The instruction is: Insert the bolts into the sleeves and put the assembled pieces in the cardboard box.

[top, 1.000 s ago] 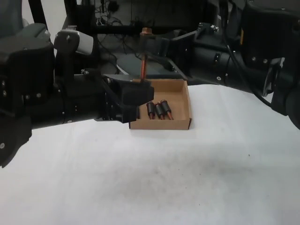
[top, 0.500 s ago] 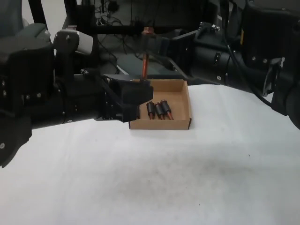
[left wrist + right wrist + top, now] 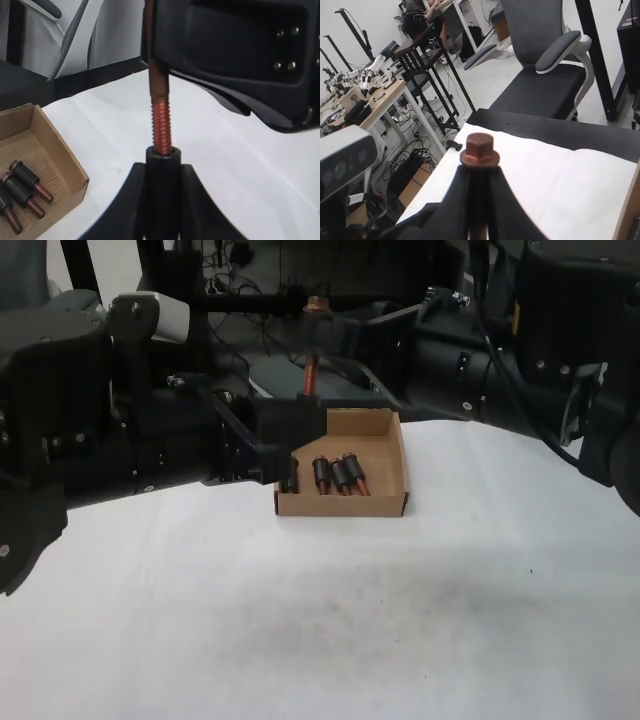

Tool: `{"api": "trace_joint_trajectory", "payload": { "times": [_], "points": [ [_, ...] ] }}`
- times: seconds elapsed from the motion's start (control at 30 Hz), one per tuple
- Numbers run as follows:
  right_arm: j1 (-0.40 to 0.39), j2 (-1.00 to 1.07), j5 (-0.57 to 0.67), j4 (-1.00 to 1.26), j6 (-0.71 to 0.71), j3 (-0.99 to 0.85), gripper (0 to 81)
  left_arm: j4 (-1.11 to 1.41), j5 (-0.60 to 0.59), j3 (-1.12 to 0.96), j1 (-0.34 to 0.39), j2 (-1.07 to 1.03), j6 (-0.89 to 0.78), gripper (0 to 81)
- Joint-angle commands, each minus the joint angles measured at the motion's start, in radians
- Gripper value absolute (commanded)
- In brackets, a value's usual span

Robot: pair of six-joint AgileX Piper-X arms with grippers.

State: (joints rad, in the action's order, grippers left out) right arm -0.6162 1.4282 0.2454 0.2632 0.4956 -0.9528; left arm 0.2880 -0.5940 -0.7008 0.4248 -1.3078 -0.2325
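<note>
- Left claw [image 3: 163, 205] clamped on a short black cylindrical sleeve [image 3: 163, 165]. Sleeve upright, bore facing up, raised above the bench at the box's left side.
- Right claw [image 3: 479, 200] closed on a long copper-coloured threaded bolt [image 3: 161, 120], gripping the shank just under the hexagonal flanged head. Bolt hangs vertical, threaded tip just inside the sleeve mouth.
- An open brown cardboard box [image 3: 345, 504] sits on the white cloth-covered bench [image 3: 400, 620], right beside the held pair. Several finished bolt-in-sleeve pieces [image 3: 338, 474] lie side by side on its floor.
- Step, as judged: insertion barely begun, with most of the shank outside the sleeve.
- Handling, as judged: the bolt is rigid, light and smooth, so likely to slip. Its threads could catch the sleeve rim if it tilts.
- The sleeve looks stiff; its material cannot be told.
- Best holds: sleeve around mid-body, bolt high on the shank with the thread left free.
</note>
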Motion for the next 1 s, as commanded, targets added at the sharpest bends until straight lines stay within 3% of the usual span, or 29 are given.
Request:
{"api": "trace_joint_trajectory", "payload": {
  "times": [0.0, 0.37, 0.97],
  "points": [
    [-0.012, -0.004, 0.0, 0.018, -0.009, -0.004, 0.6, 0.023, 0.007, -0.006, 0.004, 0.0, -0.008, 1.7],
    [-0.087, -0.004, -0.129, -0.024, -0.043, -0.004, 0.6, 0.023, 0.053, -0.006, 0.004, 0.0, -0.008, 1.7],
    [-0.142, -0.046, -0.123, -0.1, -0.061, -0.004, 0.6, 0.026, 0.145, -0.006, 0.004, 0.0, 0.015, 1.7]
  ]
}}
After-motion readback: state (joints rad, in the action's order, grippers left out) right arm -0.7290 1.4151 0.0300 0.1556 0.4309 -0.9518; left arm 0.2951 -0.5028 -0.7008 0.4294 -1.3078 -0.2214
